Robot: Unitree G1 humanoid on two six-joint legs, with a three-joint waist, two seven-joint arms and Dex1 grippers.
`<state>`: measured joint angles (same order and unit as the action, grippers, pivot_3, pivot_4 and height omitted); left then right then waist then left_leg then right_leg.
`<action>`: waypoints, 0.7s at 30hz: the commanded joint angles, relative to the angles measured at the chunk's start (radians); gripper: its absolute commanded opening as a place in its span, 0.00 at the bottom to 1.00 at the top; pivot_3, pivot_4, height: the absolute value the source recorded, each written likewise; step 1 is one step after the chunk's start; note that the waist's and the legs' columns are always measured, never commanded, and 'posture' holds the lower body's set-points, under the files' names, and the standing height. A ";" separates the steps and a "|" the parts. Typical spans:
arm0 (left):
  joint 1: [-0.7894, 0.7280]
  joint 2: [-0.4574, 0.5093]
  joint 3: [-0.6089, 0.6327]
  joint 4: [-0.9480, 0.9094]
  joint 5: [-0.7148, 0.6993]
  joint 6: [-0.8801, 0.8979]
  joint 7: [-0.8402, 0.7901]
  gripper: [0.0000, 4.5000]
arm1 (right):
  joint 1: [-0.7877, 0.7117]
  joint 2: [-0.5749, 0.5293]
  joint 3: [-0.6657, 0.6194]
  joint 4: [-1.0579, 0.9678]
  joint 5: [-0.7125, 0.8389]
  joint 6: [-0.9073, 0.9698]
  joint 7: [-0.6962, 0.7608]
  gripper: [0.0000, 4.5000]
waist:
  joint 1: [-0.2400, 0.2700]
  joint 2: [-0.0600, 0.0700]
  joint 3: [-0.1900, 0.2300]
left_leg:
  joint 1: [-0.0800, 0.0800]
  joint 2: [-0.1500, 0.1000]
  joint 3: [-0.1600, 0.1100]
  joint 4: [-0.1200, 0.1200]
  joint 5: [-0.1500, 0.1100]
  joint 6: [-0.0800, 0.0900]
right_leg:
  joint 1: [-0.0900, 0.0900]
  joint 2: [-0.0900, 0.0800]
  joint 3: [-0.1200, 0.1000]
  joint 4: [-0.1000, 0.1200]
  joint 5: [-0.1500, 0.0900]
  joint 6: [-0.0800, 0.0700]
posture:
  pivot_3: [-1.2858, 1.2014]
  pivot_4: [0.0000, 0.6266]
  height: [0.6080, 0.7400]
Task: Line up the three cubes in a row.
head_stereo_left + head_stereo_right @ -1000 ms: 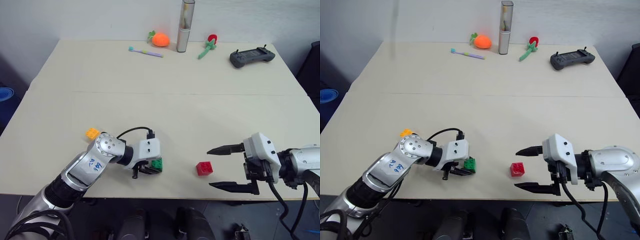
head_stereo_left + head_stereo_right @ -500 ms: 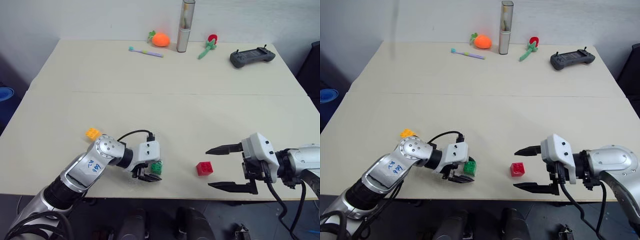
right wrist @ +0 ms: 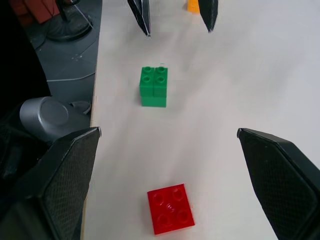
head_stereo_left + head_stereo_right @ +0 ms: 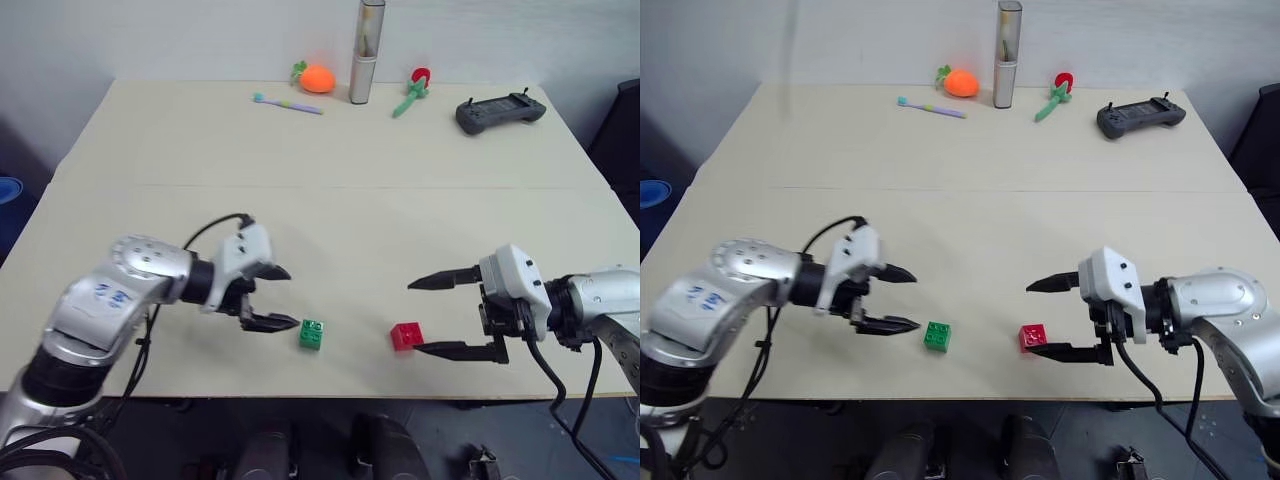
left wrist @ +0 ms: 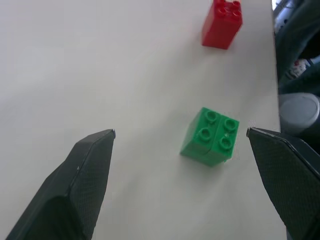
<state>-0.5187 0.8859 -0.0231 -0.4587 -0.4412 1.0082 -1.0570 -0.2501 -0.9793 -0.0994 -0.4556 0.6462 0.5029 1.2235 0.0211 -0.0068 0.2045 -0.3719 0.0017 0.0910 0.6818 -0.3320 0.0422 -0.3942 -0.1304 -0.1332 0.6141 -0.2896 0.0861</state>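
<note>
Green cube point(image 4: 312, 334) and red cube point(image 4: 406, 336) sit near the tabletop's point(image 4: 330, 220) front edge, apart. Left pincer point(image 4: 275, 298) and right pincer point(image 4: 432, 316) released, empty.

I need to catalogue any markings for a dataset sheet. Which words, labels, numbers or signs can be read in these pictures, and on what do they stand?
Blue handwritten marks on the left arm's silver shell: too blurred to read.
Green cube, red cube: studs only, no text.
Dark handheld controller at the table's far edge: any markings too small to tell.
</note>
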 commanded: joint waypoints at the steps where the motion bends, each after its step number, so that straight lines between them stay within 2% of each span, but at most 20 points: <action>1: 0.084 0.091 0.268 0.015 -0.057 0.043 -0.004 0.99 | -0.054 0.011 0.000 0.019 0.033 0.001 0.025 1.00 | -0.006 0.000 0.000 | 0.000 0.001 0.000 0.000 0.000 -0.001 | 0.000 0.001 0.000 0.000 0.000 0.000 | 0.52 0.24 1.00; 5: 0.338 0.107 0.563 0.014 -0.008 0.063 0.061 0.99 | -0.115 0.032 0.029 0.053 0.038 0.010 0.043 1.00 | -0.010 0.000 0.000 | 0.000 0.001 0.000 -0.001 -0.001 -0.001 | 0.000 0.001 0.000 0.000 0.000 -0.001 | 0.52 0.24 1.00; 9: 0.602 0.028 0.791 -0.001 0.042 0.017 0.114 0.99 | -0.163 0.047 0.055 0.086 0.036 0.011 0.073 1.00 | -0.016 0.000 0.000 | 0.000 0.001 0.000 -0.001 -0.002 -0.001 | 0.000 0.000 0.000 0.000 0.000 -0.001 | 0.52 0.24 1.00; 11: 0.718 -0.018 0.854 0.017 0.070 -0.053 0.122 0.99 | -0.187 0.055 0.069 0.107 0.026 0.005 0.086 1.00 | -0.013 0.000 0.000 | 0.000 0.001 0.000 -0.001 -0.002 -0.001 | 0.000 0.000 0.000 -0.003 0.000 -0.001 | 0.52 0.24 1.00; 14: 0.826 -0.057 0.871 0.033 0.103 -0.139 0.145 0.99 | -0.226 0.067 0.093 0.141 0.011 -0.004 0.107 1.00 | -0.008 0.000 0.000 | 0.001 0.001 0.000 -0.001 -0.006 -0.004 | 0.000 -0.001 0.001 -0.003 0.000 -0.001 | 0.52 0.24 1.00; 16: 0.833 -0.060 0.853 0.035 0.100 -0.165 0.162 0.99 | -0.240 0.074 0.104 0.156 0.002 -0.010 0.117 1.00 | 0.004 0.000 0.000 | 0.000 0.001 -0.001 -0.001 -0.008 -0.007 | -0.001 -0.001 0.000 -0.002 0.000 -0.001 | 0.52 0.24 1.00; 19: 0.761 -0.046 0.793 0.037 0.062 -0.158 0.184 0.99 | -0.252 0.081 0.109 0.164 -0.003 -0.010 0.123 1.00 | 0.009 0.000 0.000 | 0.000 0.001 -0.001 -0.001 -0.008 -0.007 | -0.001 -0.002 0.000 -0.002 0.000 -0.001 | 0.52 0.24 1.00; 21: 0.655 -0.029 0.697 0.082 0.064 -0.156 0.216 0.99 | -0.254 0.088 0.115 0.156 -0.005 -0.008 0.116 1.00 | 0.008 0.000 0.000 | 0.000 0.001 -0.001 -0.001 -0.008 -0.007 | -0.001 -0.003 0.001 -0.002 0.000 -0.001 | 0.52 0.24 1.00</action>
<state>0.1951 0.8361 0.7325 -0.4018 -0.3675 0.8647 -0.8689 -0.4937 -0.8946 0.0288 -0.2804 0.6372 0.5027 1.3385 0.0292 -0.0068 0.2047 -0.3717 0.0027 0.0903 0.6806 -0.3405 0.0349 -0.3953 -0.1333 -0.1326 0.6121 -0.2898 0.0847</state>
